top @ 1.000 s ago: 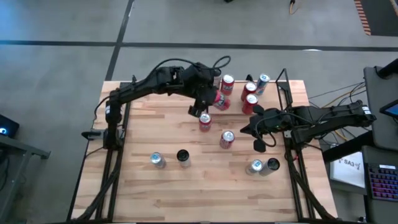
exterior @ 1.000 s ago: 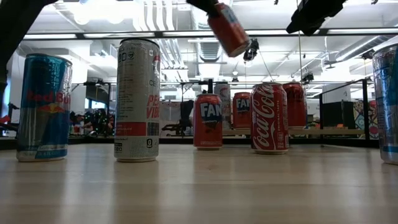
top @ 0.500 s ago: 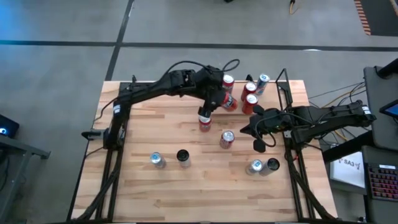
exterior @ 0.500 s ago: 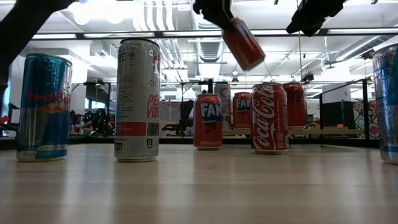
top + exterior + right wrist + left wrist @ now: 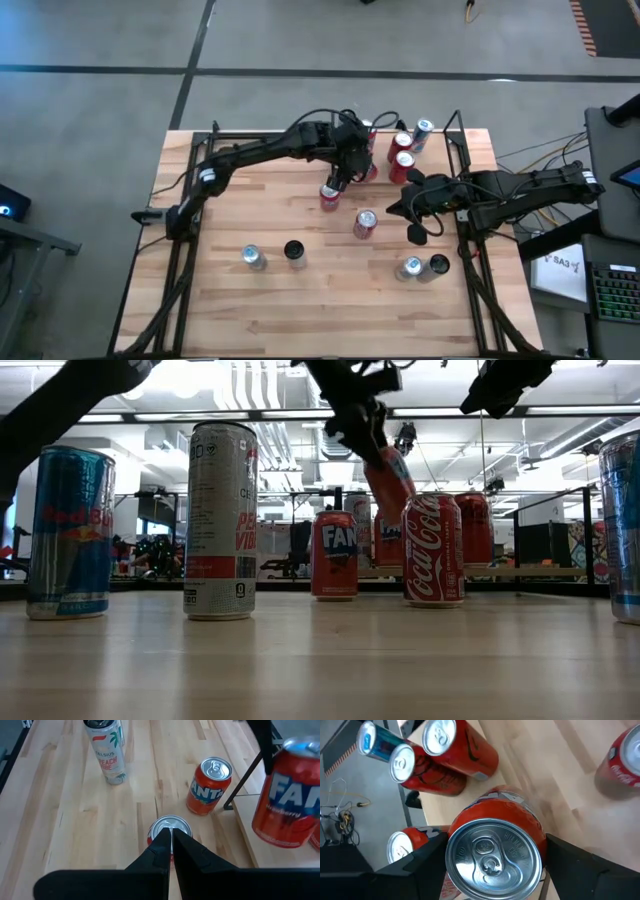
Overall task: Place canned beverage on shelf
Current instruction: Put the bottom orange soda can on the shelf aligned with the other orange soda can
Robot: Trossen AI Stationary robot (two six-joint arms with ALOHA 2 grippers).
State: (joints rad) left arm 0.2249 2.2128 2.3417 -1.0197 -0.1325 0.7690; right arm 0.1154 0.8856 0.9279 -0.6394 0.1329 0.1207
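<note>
A red Fanta can (image 5: 366, 168) hangs tilted at the shelf's left edge, my left gripper (image 5: 352, 163) shut on it. The shelf (image 5: 445, 152), a light board edged by black rods, sits at the table's far right. Several red cans (image 5: 403, 160) and a blue one (image 5: 423, 130) stand on it. In the left wrist view the held can's silver top (image 5: 492, 856) faces the camera between my fingers. My right gripper (image 5: 414, 225) hovers shut near the table's right side, above a Coca-Cola can (image 5: 171, 827). My left gripper pinches the can's side wall near its top end (image 5: 456, 837) between its two fingers (image 5: 427, 862). The fingers slant down from the table's left and lie along the can. The can (image 5: 390, 482) hangs tilted, bottom end lowest; whether that end touches the shelf, I cannot tell.
A red Fanta can (image 5: 329, 195) and the Coca-Cola can (image 5: 364, 222) stand mid-table. Two cans (image 5: 250, 257) (image 5: 294, 250) stand near left and two (image 5: 410, 267) (image 5: 437, 265) near right. A Red Bull can (image 5: 68, 532) and a tall white can (image 5: 221, 520) loom close in the low view.
My left gripper has gone down and toward the table's right edge, nearer the shelf, carrying the red can. The can has stayed tilted and has sunk from high above the standing cans to about their height.
</note>
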